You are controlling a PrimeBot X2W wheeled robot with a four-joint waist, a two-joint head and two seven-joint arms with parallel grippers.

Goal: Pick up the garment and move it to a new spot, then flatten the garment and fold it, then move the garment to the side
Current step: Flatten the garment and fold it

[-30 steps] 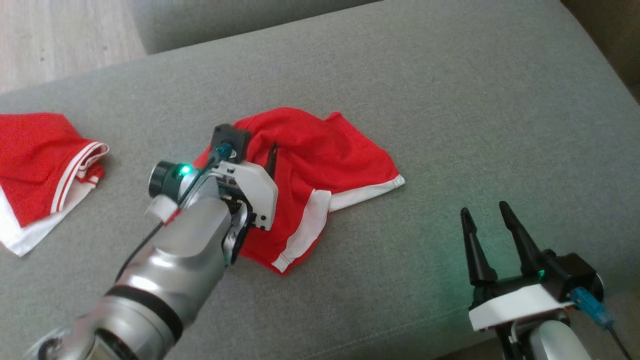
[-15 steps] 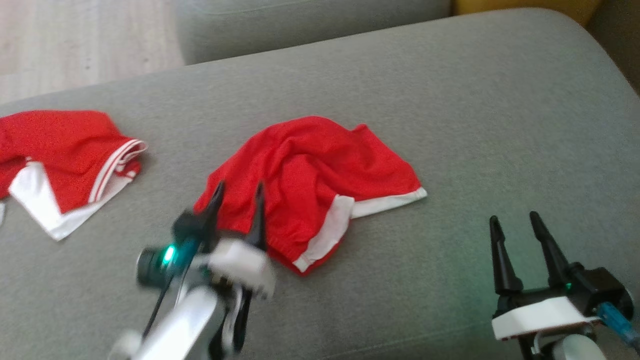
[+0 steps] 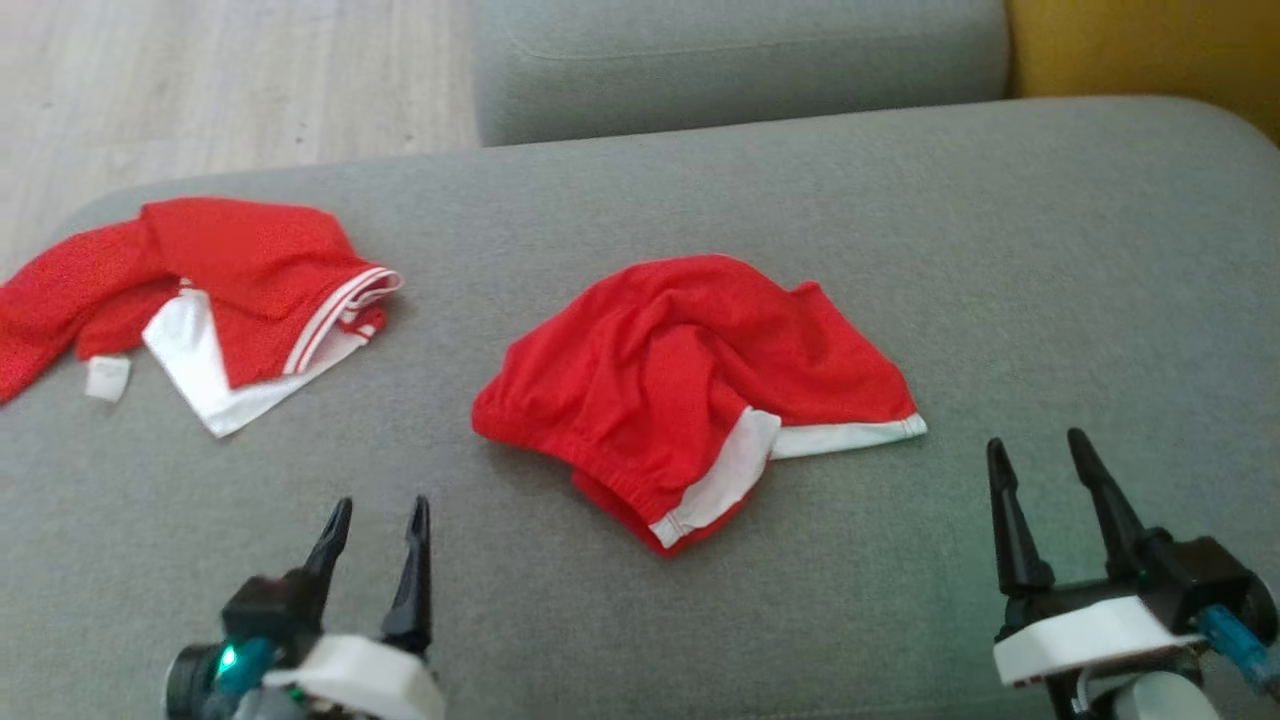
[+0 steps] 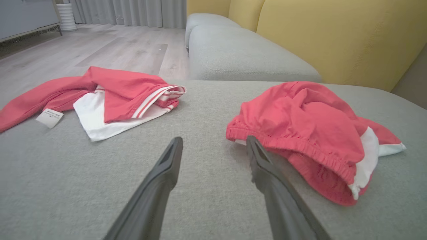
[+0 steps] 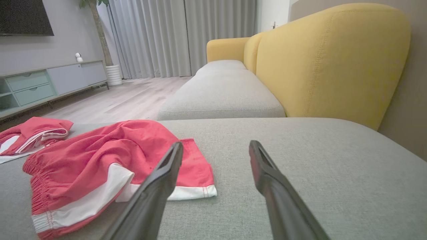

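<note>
Red shorts point(image 3: 690, 380) lie crumpled on grey cushion point(image 3: 1050, 250); left gripper point(image 3: 381, 505) and right gripper point(image 3: 1035, 440) open, empty; white tag point(image 3: 107, 378) illegible

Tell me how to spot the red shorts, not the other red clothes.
Look at the big grey sofa seat. Near its middle lie bunched red shorts, right of another red garment. The shorts have a gathered elastic waistband and plain white hem; the neighbour has thin stripes.

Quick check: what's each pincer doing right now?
Left pincer: open, holding nothing, short of the red shorts.
Right pincer: open, holding nothing.
</note>
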